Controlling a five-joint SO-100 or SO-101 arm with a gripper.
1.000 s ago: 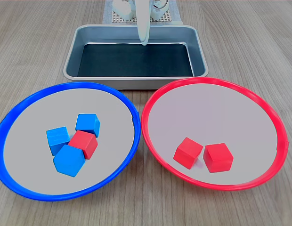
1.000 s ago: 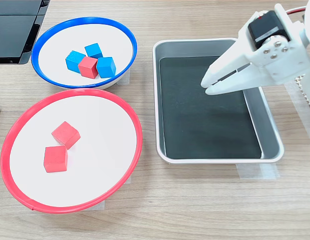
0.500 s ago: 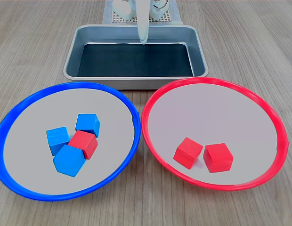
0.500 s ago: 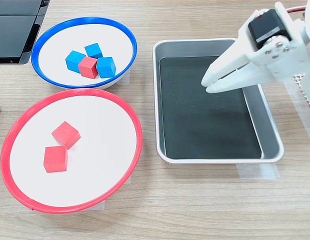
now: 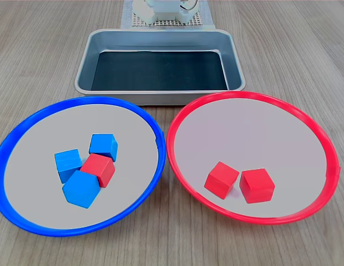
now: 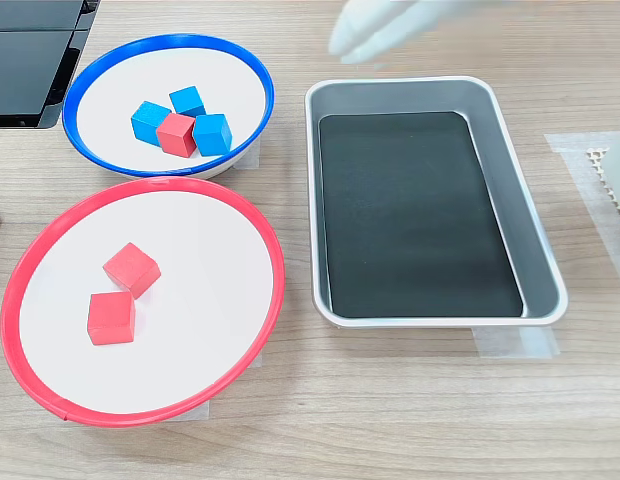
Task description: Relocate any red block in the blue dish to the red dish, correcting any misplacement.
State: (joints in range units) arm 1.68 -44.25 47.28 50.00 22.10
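Note:
One red block [image 5: 99,169] [image 6: 176,133] lies in the blue dish [image 5: 77,100] [image 6: 170,40], wedged among three blue cubes [image 5: 103,146]. The red dish [image 5: 249,96] [image 6: 140,186] holds two more red cubes [image 5: 221,179] [image 5: 257,185] side by side. In the second exterior view my gripper [image 6: 352,45] is a pale blur high above the tray's far edge, to the right of the blue dish and well clear of it. Its jaws are too smeared to read. The first exterior view shows only the arm's base [image 5: 161,8] at the top edge.
A rectangular metal tray [image 5: 86,61] [image 6: 440,320] with a dark bottom sits behind both dishes in the first exterior view. A black device [image 6: 30,55] lies at the second exterior view's top left corner. The table is wood-grained.
The gripper has swung fast from over the tray's right part up toward the second exterior view's top, nearer the blue dish. It has left the first exterior view. The blocks have not moved.

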